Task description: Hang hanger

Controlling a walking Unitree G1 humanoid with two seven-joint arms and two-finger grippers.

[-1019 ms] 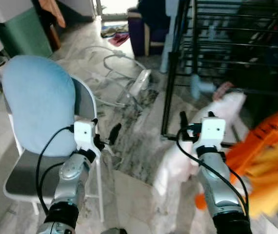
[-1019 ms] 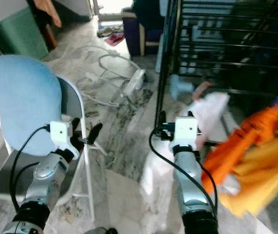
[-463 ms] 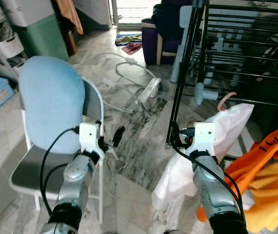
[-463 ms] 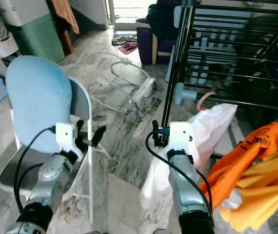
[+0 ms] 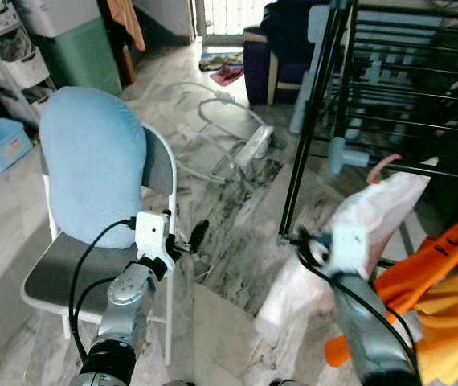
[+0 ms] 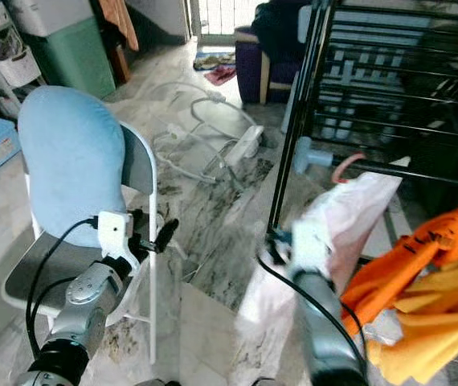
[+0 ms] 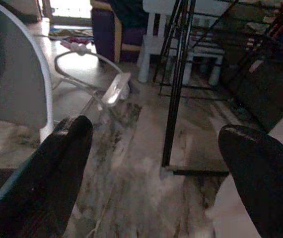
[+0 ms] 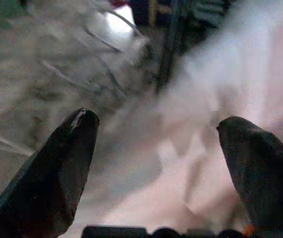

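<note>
I am in a room with a grey marble floor (image 5: 229,241), and a black drying rack (image 5: 309,121) stands ahead of my right gripper (image 8: 156,173). The hanger (image 5: 380,166) is on that rack: a pink hook over a rail, with a pale pink garment (image 5: 378,213) hanging from it, just beyond my right gripper. This arm looks blurred. Its two fingers stand wide apart and hold nothing; the pink cloth lies between and past them. Orange clothes (image 5: 446,273) hang further to the right of that arm. My left gripper (image 7: 151,163) is also wide apart and holds nothing. It hangs beside a chair (image 5: 92,265) with a blue cushion (image 5: 92,169) on its back. I think I should slow down, aim at the hook, not the soft cloth, and pinch only when it sits between my fingers.
</note>
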